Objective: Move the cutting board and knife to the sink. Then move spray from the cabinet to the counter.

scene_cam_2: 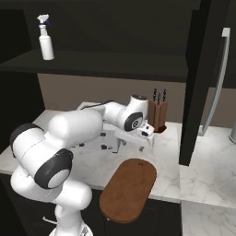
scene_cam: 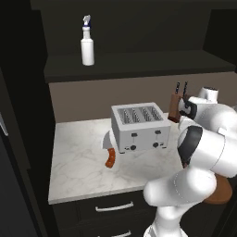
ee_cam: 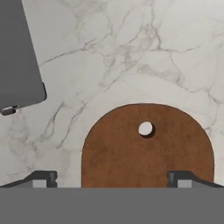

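**Two fingertips straddle the board end, nothing gripped yet**

Gripper (ee_cam: 112, 178) is fully open and empty, looking straight down at the cutting board (ee_cam: 146, 151). In the hand view one fingertip sits left of the board's edge, the other over its right side. So the rounded end with the hanging hole lies between the tips, slightly off-centre to the right.

Key relation: in the right base view the board's long axis runs from the gripper back toward the counter (scene_cam_2: 198, 175) front edge, and its near end overhangs that edge. The open jaws span the board's width, not its length. My read: a flat board on marble gives the fingers little to bite, so the overhanging end is probably the easier grab (judgement only).

Other items, relative to the board:
- toaster (scene_cam: 139, 127) just beyond its far end, on the left in the hand view
- knife (scene_cam: 110, 155) on the far side of the toaster, touching or nearly touching it
- spray (scene_cam: 87, 41) up on the cabinet shelf (scene_cam: 139, 62), well apart
- knife block (scene_cam_2: 157, 113) behind it, by the wall
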